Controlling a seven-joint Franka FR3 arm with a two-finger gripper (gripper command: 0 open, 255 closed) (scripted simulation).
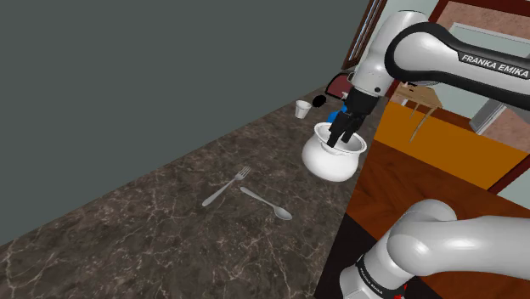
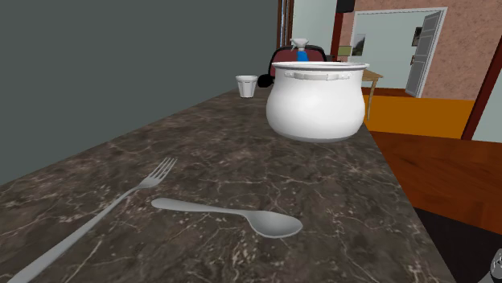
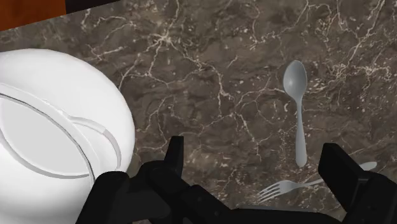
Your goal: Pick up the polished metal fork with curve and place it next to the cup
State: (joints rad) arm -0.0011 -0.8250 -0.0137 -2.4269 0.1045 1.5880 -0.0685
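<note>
End effector (image 3: pixel 254 156) spread wide, arm (image 1: pixel 425 51) angled down near pot (image 1: pixel 327 161)

Fork (image 2: pixel 96 220) handle cut off at second exterior view's edge; pot (image 1: pixel 327 161) rim partly behind jaws.

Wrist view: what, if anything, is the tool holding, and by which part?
Nothing. The tool stands open over the counter, and the fork lies loose on it, untouched.

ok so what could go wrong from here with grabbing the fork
The spoon lies close beside the fork, so the open gripper might nudge or catch it instead. The white pot sits below and beside the gripper; a careless descent could clip its rim. The flat fork may slip.
</note>
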